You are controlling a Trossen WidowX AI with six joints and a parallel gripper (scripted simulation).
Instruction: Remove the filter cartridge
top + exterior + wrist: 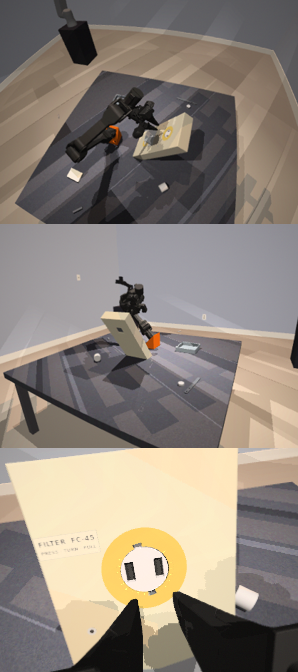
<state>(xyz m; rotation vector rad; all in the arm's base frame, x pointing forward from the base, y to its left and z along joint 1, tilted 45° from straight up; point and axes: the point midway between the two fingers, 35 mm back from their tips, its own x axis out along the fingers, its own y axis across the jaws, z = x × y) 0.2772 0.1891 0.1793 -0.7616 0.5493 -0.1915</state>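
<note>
The white round filter cartridge (144, 569) (167, 133) sits in a yellow ring on the tilted cream service panel (200, 498) (183, 125) (132, 338). Its two dark slots stand nearly upright in the wrist view, with small grey notches at the ring's top and bottom. My gripper (155, 602) (157, 127) is partly open and empty. Its fingertips point at the panel and appear just below the cartridge in the wrist view; the gap to the face is hard to judge. The grey tray (185, 350) lies on the table, empty, partly hidden behind the arm in the top view.
A small grey piece (151, 137) stands out from the panel's lower face. The orange block (115, 135) (154, 341) is by the arm's base. A white cylinder (246, 598) (97, 357) lies beside the panel. A small white disc (181, 383) and grey bar (192, 385) lie behind it.
</note>
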